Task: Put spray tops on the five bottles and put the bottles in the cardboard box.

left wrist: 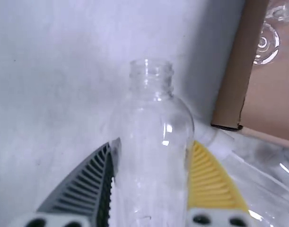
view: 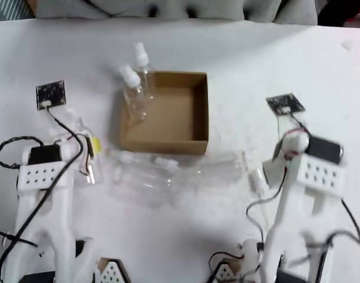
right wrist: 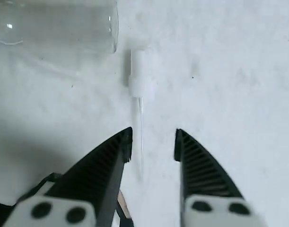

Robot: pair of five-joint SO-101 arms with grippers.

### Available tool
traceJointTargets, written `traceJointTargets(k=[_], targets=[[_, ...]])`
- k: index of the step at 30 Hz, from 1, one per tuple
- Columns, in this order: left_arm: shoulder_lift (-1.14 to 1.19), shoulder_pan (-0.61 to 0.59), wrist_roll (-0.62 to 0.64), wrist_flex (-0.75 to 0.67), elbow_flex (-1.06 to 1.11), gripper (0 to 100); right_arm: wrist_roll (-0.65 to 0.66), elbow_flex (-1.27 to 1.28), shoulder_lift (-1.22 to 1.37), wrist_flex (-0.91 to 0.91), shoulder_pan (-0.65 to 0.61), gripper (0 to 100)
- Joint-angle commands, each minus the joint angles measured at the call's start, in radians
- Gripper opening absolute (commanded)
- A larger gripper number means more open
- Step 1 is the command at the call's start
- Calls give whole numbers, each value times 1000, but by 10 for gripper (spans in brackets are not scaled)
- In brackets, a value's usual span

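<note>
Left end effector [left wrist: 153, 144]: closed on uncapped bottle [left wrist: 151, 104], standing near box [view: 163, 143].
Right end effector [right wrist: 153, 135]: hanging part-open, empty, over spray top [right wrist: 140, 82] lying on surface [right wrist: 239, 71].
Risk: top likely rolling aside if pinched off-centre.

The left gripper [left wrist: 151, 184] clasps an uncapped bottle [left wrist: 151, 142].
</note>
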Motion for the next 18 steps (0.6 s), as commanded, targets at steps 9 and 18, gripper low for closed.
traceJointTargets(k=[9, 18], targets=[[-39, 10, -9, -25, 18, 20, 114, 192, -105, -114, 1, 159], [-41, 10, -9, -25, 26, 20, 133, 192, 76, -203, -68, 156]])
